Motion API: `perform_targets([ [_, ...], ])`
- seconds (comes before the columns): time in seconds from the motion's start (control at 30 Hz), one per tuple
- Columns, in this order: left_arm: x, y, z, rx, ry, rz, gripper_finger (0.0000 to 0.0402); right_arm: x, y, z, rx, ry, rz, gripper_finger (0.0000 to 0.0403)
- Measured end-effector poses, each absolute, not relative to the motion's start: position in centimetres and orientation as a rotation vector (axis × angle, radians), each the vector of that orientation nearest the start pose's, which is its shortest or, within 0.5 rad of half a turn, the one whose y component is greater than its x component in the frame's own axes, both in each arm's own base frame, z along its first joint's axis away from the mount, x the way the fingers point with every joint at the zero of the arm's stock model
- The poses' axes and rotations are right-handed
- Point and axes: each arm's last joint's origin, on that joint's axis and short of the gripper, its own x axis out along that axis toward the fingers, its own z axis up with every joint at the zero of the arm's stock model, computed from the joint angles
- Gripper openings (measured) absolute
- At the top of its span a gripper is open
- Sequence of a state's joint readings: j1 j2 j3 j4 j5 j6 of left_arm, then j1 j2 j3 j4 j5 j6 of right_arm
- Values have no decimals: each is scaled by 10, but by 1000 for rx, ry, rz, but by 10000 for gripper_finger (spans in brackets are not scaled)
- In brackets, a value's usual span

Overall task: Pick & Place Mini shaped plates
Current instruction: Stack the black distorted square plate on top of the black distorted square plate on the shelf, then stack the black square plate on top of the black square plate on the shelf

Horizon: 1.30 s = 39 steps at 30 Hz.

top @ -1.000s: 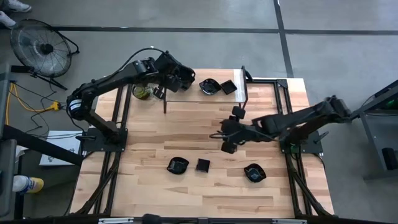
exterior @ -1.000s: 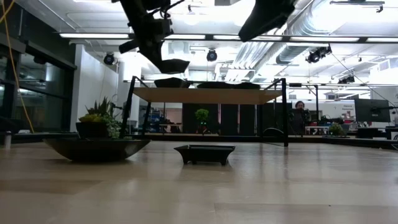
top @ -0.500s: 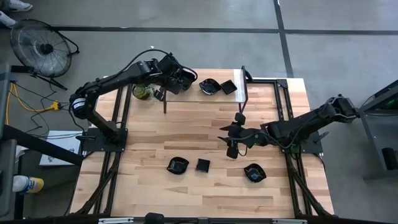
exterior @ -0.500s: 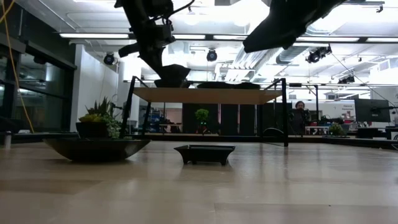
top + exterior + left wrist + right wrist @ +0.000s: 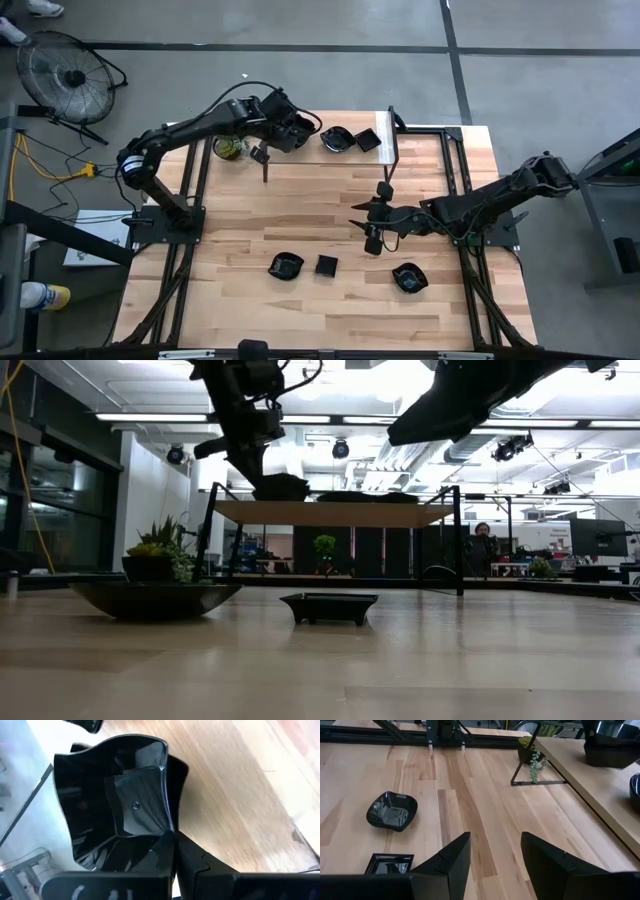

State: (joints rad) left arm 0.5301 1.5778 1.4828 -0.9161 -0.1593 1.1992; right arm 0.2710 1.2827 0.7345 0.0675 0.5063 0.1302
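My left gripper (image 5: 288, 136) is shut on a glossy black wavy-rimmed mini plate (image 5: 115, 805) and holds it at the left end of the raised wooden shelf (image 5: 330, 512). In the low view the plate (image 5: 280, 486) is right at another black plate on the shelf; whether it touches I cannot tell. Counting that one, three black plates (image 5: 336, 139) (image 5: 367, 140) lie on the shelf. My right gripper (image 5: 372, 236) hangs open above mid-table, slanting down, nothing between its fingers (image 5: 447, 862). Three plates rest on the table near the front: a rounded one (image 5: 286, 266), a small square one (image 5: 326, 265), another (image 5: 407, 278). My left gripper pinches the plate's wall at one corner of the rim (image 5: 167, 834), one finger inside the dish and one outside. The fingers slant down from the table's left. The plate stays about level, open side up, beyond the fingertips.
A small green potted plant (image 5: 230, 148) stands at the shelf's left end, close to my left gripper. The shelf's dark metal legs (image 5: 395, 150) rise from the table. Bare wood lies between the shelf and the near plates. A fan (image 5: 65, 75) stands on the floor.
My left gripper has sunk with the plate toward the shelf top, keeping it level. My right gripper has come down and shifted toward the table's near edge, tipping more level, then held still; it stays open.
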Motion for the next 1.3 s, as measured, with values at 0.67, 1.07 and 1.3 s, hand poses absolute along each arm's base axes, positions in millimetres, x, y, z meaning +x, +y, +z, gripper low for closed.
perform_targets([
  [0.67,278,169,325,893,1238,-53,35,262,58,238,-53,425,-253,169],
  [1.07,274,168,331,939,1279,-24,56,262,58,237,-52,426,-251,169],
  [1.3,259,159,346,943,1258,-16,56,262,58,237,-53,430,-250,169],
])
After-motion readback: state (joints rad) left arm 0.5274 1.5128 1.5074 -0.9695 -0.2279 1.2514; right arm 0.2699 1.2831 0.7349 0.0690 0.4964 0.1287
